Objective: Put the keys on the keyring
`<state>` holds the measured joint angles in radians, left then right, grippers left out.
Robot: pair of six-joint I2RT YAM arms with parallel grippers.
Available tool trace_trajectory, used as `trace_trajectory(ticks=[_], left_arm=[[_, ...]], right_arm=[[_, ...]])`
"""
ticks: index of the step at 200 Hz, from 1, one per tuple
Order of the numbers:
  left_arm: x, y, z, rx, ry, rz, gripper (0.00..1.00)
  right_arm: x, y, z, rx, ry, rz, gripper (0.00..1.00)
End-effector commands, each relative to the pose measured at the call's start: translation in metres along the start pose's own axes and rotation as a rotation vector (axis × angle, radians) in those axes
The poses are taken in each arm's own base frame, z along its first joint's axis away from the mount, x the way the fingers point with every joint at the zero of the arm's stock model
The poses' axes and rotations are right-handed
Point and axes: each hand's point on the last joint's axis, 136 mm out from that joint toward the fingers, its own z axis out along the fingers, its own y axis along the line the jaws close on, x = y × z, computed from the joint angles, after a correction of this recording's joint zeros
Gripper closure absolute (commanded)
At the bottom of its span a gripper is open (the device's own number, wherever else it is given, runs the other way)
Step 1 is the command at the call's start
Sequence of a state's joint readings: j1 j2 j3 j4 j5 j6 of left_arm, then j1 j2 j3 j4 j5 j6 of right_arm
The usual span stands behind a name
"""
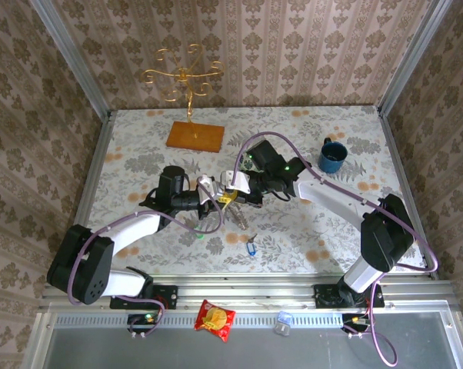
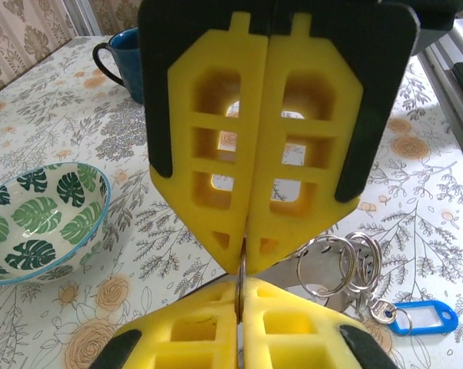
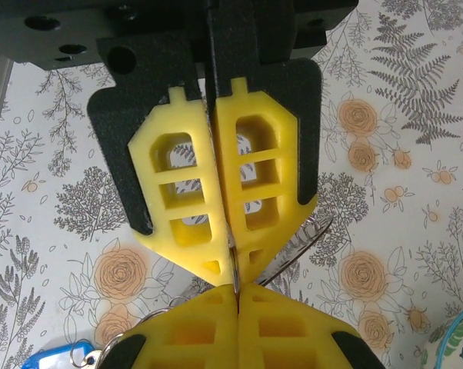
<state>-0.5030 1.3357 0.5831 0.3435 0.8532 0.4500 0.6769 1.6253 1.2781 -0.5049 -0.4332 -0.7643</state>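
- The left gripper [image 2: 240, 301] has its jaws fully closed. Its yellow pads [image 2: 193, 332] press flat together with no gap between them.
- The right gripper [image 3: 237, 301] has its jaws fully closed in the same way, with its pads flush along the whole seam.
- The two grippers face each other tip to tip above the middle of the table [image 1: 139, 157].
- The keyring [image 3: 289, 257] stands edge-on between the two sets of fingertips. A thin metal edge runs into both seams. In the right wrist view a grey arc of the ring emerges beside the pads. Both grippers appear to pinch it, though the edge is too thin to confirm contact on every pad.
- The blue key [image 1: 251, 247] lies on the table, nearer the arm bases than the grippers and apart from the keyring.
- A cluster of small split rings [image 2: 339, 265] hangs from the keyring, apart from the blue key's tag.
- The green key [image 1: 201, 236] lies on the table on the near side of the left gripper, apart from the keyring.
- A leaf-patterned bowl [image 2: 43, 219] stands upright on the far side of the grippers.
- A blue mug [image 1: 331, 156] stands upright towards the far right, well apart from both grippers.
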Motion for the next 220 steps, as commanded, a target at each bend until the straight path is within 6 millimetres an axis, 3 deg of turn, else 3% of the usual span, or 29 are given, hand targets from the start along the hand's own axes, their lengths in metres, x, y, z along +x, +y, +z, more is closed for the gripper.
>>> trace_trajectory(ticks=[1,14,30,59,103,125,177,220], left_arm=[[-0.021,0.008,-0.002,-0.01,-0.068,0.034,0.96],[-0.019,0.007,-0.001,-0.006,-0.063,0.03,1.0],[-0.018,0.007,-0.002,-0.009,-0.061,0.03,1.0],[-0.014,0.006,-0.003,-0.021,-0.057,0.03,1.0],[-0.01,0.011,-0.002,-0.063,-0.052,0.029,1.0],[-0.009,0.013,-0.001,-0.091,-0.04,0.028,1.0],[-0.006,0.01,0.003,-0.116,-0.026,0.015,1.0],[-0.003,0.01,0.004,-0.138,-0.017,0.009,1.0]], right_arm=[[-0.011,0.003,-0.001,-0.022,-0.023,-0.002,1.0],[-0.015,-0.001,-0.004,-0.013,-0.055,0.025,1.0],[-0.017,-0.012,-0.013,0.036,-0.109,0.095,0.76],[-0.007,-0.019,-0.032,0.111,-0.191,0.265,0.59],[0.021,0.01,-0.018,0.124,-0.173,0.436,0.56],[0.014,0.023,-0.019,0.126,-0.209,0.461,0.53],[0.049,0.017,0.008,0.267,-0.059,0.505,0.53],[0.052,0.017,0.018,0.284,-0.044,0.488,0.58]])
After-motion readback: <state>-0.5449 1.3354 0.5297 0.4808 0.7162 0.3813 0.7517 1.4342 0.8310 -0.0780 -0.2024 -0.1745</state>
